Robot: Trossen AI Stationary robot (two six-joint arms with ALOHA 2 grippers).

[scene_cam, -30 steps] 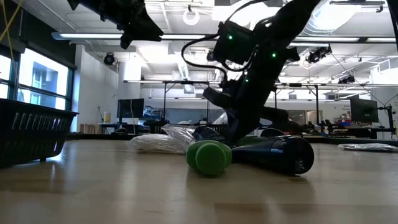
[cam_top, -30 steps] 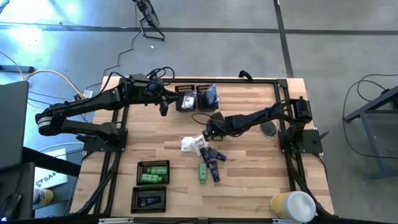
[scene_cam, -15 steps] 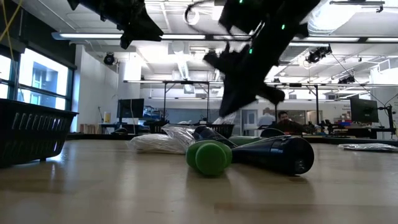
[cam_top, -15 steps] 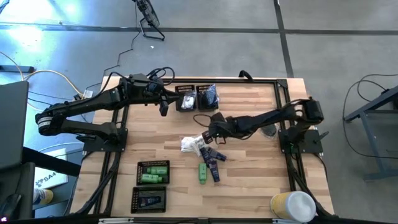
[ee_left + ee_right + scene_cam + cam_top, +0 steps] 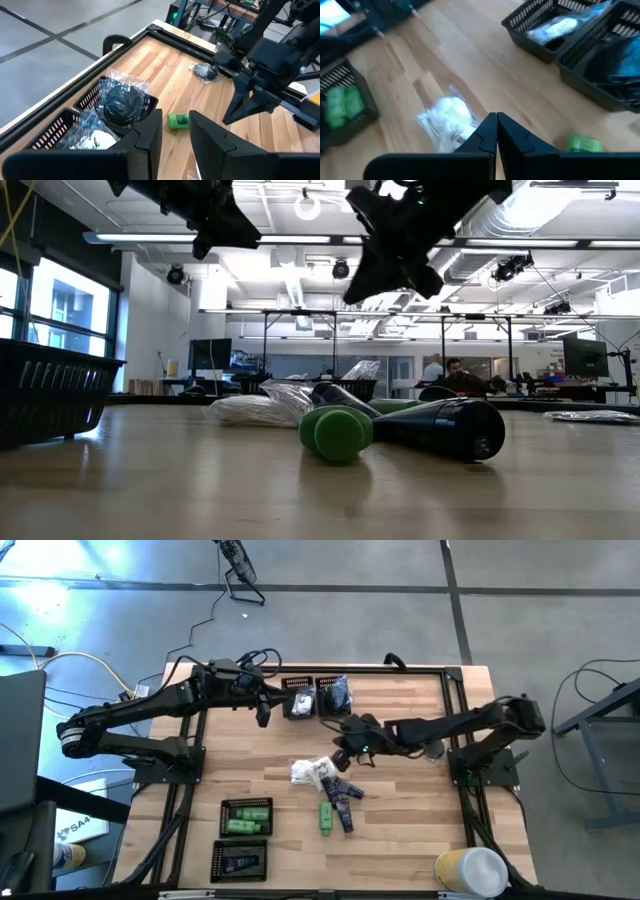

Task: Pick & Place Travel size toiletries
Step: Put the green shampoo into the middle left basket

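On the wooden table (image 5: 400,830), a loose pile of toiletries (image 5: 328,790) lies mid-table. The right gripper (image 5: 343,753) hangs just above that pile, toward the far edge. Two mesh trays (image 5: 317,697) sit beyond it at the far edge; the left gripper (image 5: 263,712) hovers beside them. Two more trays (image 5: 245,817) sit nearer the front, left of the pile.

My right gripper (image 5: 343,755) hangs mid-table, fingers pressed together, empty. My left gripper (image 5: 264,716) hovers at the far edge, fingers slightly apart.
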